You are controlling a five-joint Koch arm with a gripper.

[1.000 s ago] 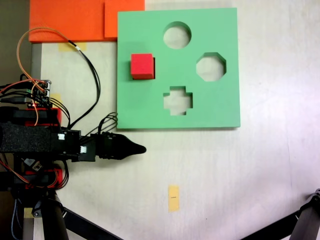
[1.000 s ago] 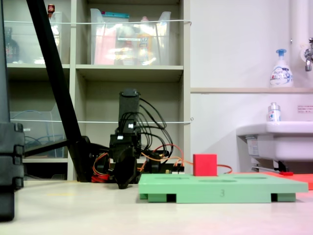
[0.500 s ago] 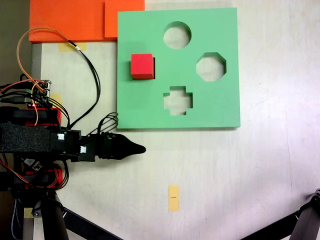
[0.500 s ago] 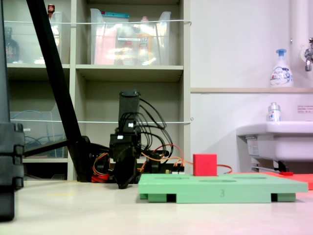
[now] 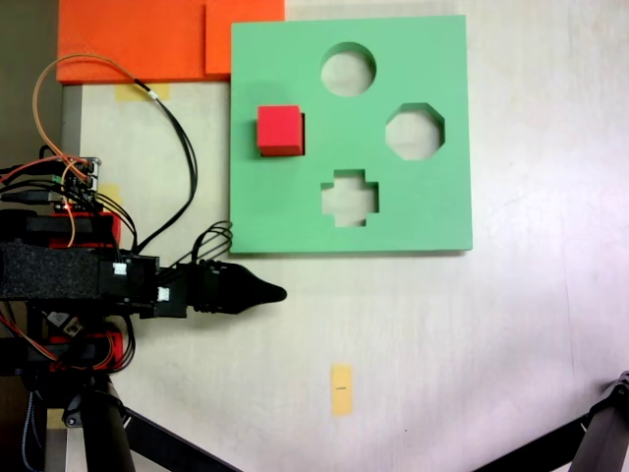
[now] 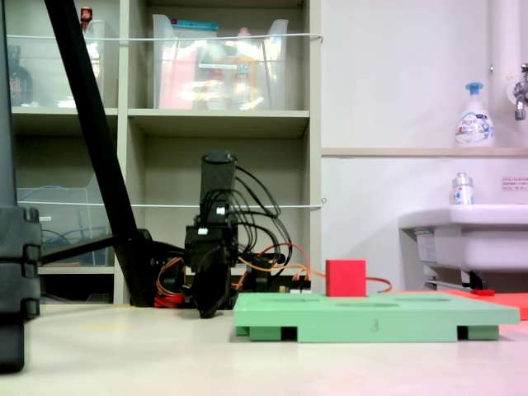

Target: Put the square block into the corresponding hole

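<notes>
Pale table; green board marked "3"; red square block on it; end effector closed, empty.

The table is a pale, flat surface. A green foam board lies flat on it toward the top of the downward-looking fixed view. Two orange foam sheets lie at the top-left corner, touching the board's left edge. A small yellow tape strip sits well below the board.
</notes>
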